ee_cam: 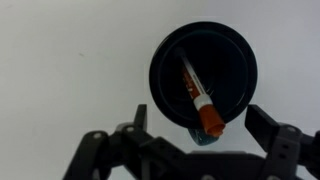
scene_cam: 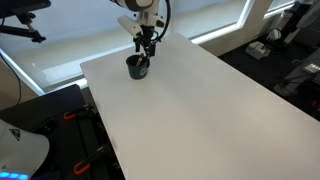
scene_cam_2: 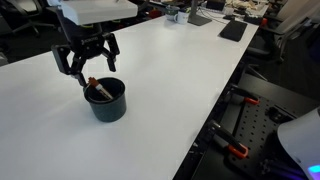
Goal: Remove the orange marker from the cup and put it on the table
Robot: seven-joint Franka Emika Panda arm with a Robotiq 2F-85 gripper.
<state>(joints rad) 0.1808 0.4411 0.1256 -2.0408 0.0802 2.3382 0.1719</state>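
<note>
The black cup (scene_cam_2: 107, 101) stands on the white table (scene_cam_2: 190, 80) near its far corner; it also shows in an exterior view (scene_cam: 137, 67) and in the wrist view (ee_cam: 203, 75). The orange marker (ee_cam: 203, 108) leans inside it, its orange end sticking over the rim toward my gripper; it shows in an exterior view (scene_cam_2: 97, 89). My gripper (scene_cam_2: 87, 62) hovers just above the cup with its fingers open and nothing between them. In the wrist view the two fingers straddle the marker's top end (ee_cam: 205, 125).
The table edge (scene_cam: 110, 55) runs close behind the cup. Beside the table stand black equipment with orange clamps (scene_cam_2: 240, 125) and desk clutter at the far end (scene_cam_2: 232, 28). The white top stretches wide toward the near side (scene_cam: 210, 120).
</note>
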